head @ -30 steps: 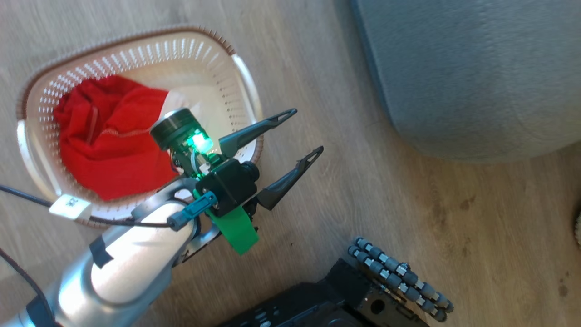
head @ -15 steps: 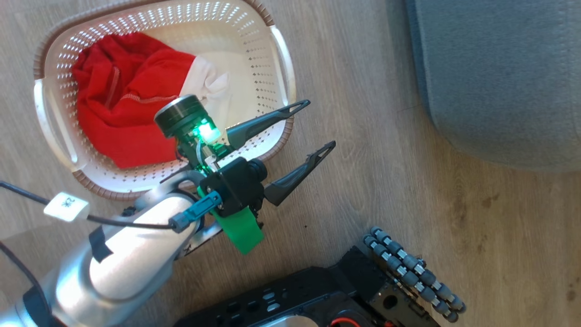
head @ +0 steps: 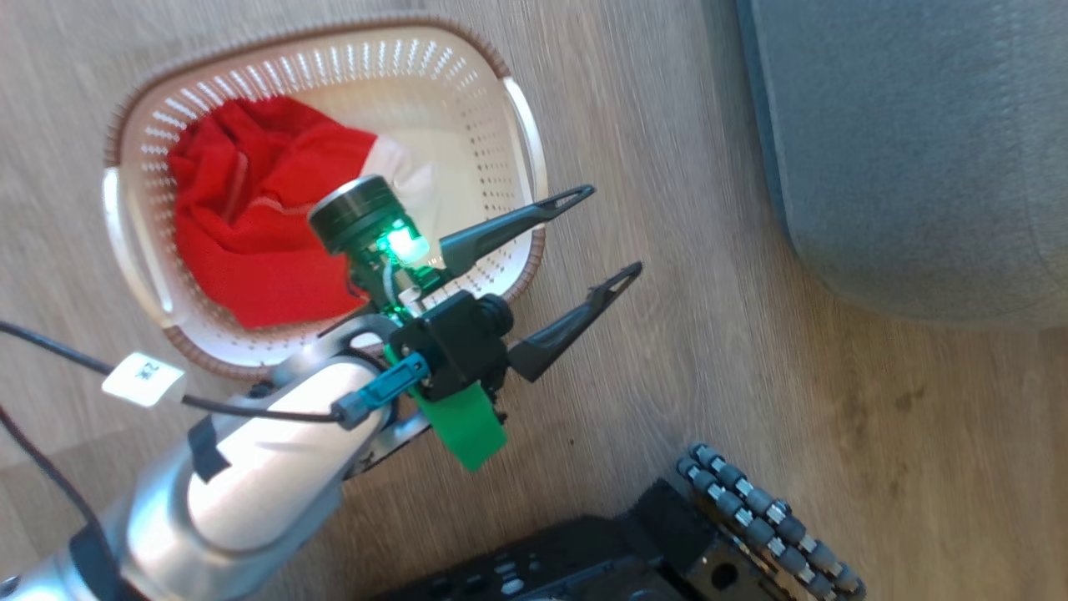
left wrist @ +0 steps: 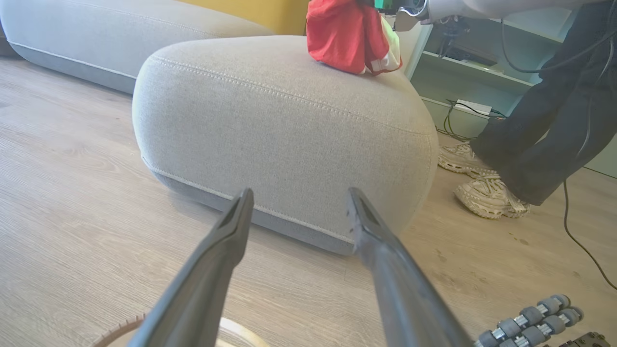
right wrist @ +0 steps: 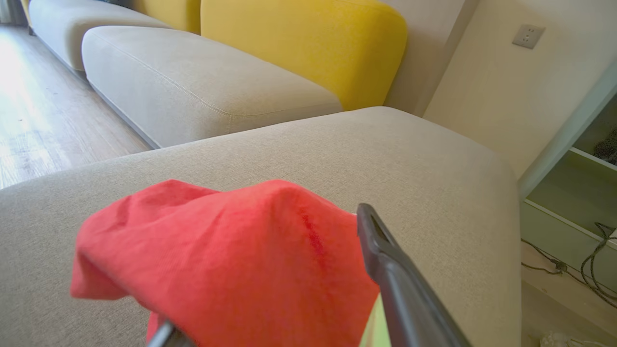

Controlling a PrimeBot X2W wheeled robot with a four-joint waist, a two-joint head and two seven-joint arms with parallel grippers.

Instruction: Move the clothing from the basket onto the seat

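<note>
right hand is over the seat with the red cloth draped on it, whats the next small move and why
Probably lift the right hand straight up, clear of the seat. Its fingers stand wide apart and the red garment sags over them onto it, so it looks released but could snag. More red clothing waits in the basket.

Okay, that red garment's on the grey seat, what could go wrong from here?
The red garment drapes over the right claw on the seat; pulling back could snag it and drag it off. A person's shoes and cables lie close beside the seat, so an arm swing might hit them. More clothing sits in the basket, and the left claw hangs over its rim; reaching in could knock it.
</note>
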